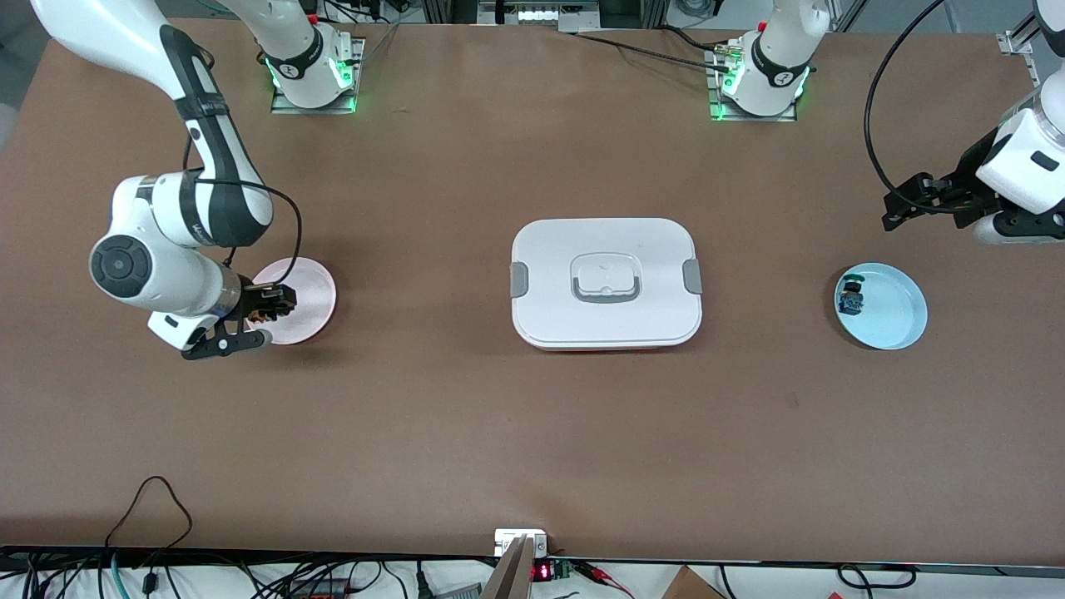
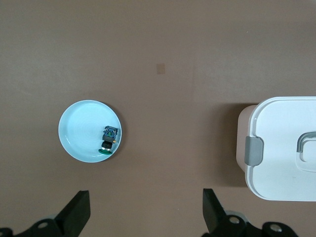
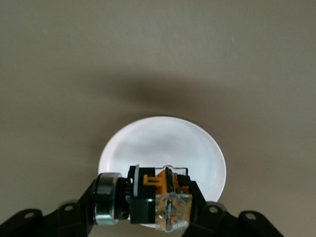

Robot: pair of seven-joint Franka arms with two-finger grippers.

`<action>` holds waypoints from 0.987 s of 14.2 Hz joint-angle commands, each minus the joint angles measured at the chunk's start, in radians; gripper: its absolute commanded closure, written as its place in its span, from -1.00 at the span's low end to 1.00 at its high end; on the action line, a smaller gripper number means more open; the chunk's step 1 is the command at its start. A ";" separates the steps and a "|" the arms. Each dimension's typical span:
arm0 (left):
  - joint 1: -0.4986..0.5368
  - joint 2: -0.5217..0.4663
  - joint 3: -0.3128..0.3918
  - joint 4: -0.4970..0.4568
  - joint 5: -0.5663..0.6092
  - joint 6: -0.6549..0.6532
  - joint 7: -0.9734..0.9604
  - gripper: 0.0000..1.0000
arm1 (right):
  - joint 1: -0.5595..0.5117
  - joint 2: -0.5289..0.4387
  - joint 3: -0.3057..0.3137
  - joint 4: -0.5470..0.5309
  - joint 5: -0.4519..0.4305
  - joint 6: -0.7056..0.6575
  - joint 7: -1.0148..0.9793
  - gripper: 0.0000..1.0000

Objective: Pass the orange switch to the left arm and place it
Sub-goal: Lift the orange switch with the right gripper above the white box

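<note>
OK, right gripper (image 1: pixel 268 309) is over the pale pink round plate (image 1: pixel 309 287) toward the right arm's end of the table, and its black fingers are clamped on the tiny orange switch (image 3: pixel 160 197) w/ the tan-orange body, which sits right between the pads (image 3: pixel 197 197) in the right wrist view, w/ the plate showing under it. It's lifted clear of the plate, tbh. Looks like a light, rigid little plastic part, hard-sided, prob. a bit slick on its smooth faces and w/ thin metal contacts that could bend, so I'd say hold it across the flat body sides, not the round cap or the terminals, and leave one end sticking out for the other claw at handover. Left gripper (image 1: pixel 915 204) waits up in the air at the left arm's end, fingers spread wide w/ nothing between them, approx. over bare table just beside the light blue round plate (image 1: pixel 894 312), which holds the similar small switch w/ blue-green body (image 1: pixel 852 298) near its rim. Big white rounded lidded box (image 1: pixel 606 283) w/ grey side clips sits mid-table, squarely between the two plates, so I reckon any pass has to go up and over it or around it.
</note>
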 commanded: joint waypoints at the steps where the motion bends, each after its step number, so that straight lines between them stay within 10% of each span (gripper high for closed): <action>1: 0.004 0.007 -0.004 0.025 0.009 -0.022 0.022 -1.00 | 0.008 -0.053 0.025 0.019 0.014 -0.039 -0.018 0.95; 10: 0.004 0.007 -0.004 0.025 0.009 -0.022 0.022 -1.00 | 0.074 -0.172 0.063 0.045 0.018 -0.094 -0.174 0.94; 14: 0.004 0.007 -0.004 0.025 0.009 -0.022 0.022 -1.00 | 0.079 -0.186 0.118 0.089 0.179 -0.124 -0.201 0.94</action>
